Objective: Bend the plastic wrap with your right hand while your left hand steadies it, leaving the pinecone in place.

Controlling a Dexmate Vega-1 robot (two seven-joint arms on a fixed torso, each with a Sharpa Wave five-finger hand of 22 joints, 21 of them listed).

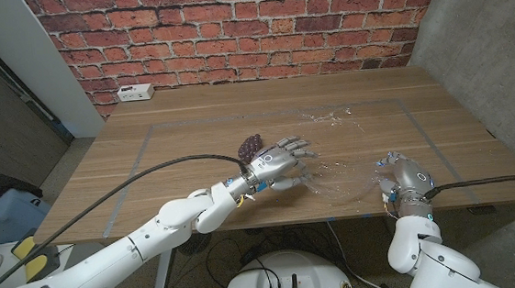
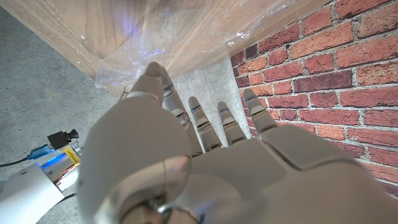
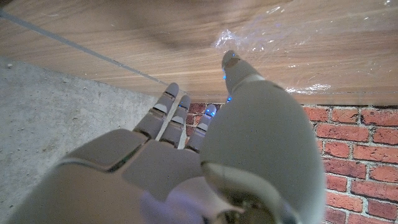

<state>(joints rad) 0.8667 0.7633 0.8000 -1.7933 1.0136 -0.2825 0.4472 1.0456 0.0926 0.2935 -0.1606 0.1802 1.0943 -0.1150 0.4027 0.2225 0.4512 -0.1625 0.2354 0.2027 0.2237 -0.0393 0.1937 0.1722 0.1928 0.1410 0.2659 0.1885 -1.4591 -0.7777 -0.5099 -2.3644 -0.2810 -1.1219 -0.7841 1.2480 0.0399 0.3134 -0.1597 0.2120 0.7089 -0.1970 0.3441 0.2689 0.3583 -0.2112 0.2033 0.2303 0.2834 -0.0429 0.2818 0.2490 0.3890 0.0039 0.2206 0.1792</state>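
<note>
The clear, crinkled sheet of plastic wrap (image 1: 337, 161) lies spread on the wooden table (image 1: 192, 131), running from mid-table toward the front edge on the right side. At its left margin the left hand (image 1: 282, 165) reaches in with fingers spread, apparently pinching the film; in the left wrist view those fingers (image 2: 202, 118) point at the film's bunched edge (image 2: 134, 59), though how firmly they press it cannot be told. Just behind that hand sits the small dark brown pinecone (image 1: 249, 147), near the wrap's left margin. Over by the front edge, the right hand (image 1: 398, 179) waits at the wrap's right margin, fingers loosely apart and empty, film (image 3: 298, 43) just ahead of its fingertips. The danger: film this slick can slide whole if the left hand's hold is light, and a sweep of that hand could knock the pinecone.
</note>
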